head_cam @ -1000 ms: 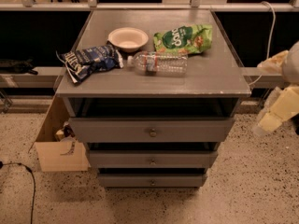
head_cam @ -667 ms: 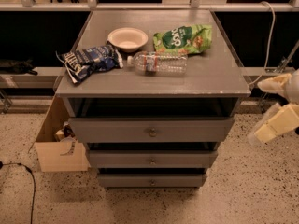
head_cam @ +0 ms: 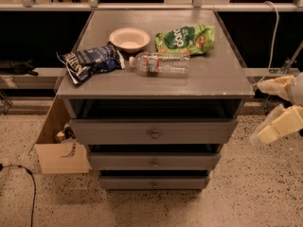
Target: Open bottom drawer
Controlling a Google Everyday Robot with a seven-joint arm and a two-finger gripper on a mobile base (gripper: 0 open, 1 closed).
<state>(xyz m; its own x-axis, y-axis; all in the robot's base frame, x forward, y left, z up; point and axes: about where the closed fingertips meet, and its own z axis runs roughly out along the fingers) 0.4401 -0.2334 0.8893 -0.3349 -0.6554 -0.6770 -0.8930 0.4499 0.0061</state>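
Because the bottom drawer (head_cam: 128, 182) sits well below and left of the open gripper (head_cam: 260, 111), a shallow descent could catch the middle drawer's knob (head_cam: 154, 163) instead.

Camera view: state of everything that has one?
Hand: open, right of cabinet, holding nothing.
Bottom drawer: shut.
Middle drawer: looks shut.
Top drawer: looks shut.
Bottle: lying on side.
Bowl: upright, empty.
Blue bag: lying flat.
Green bag: lying flat.
Box: open.
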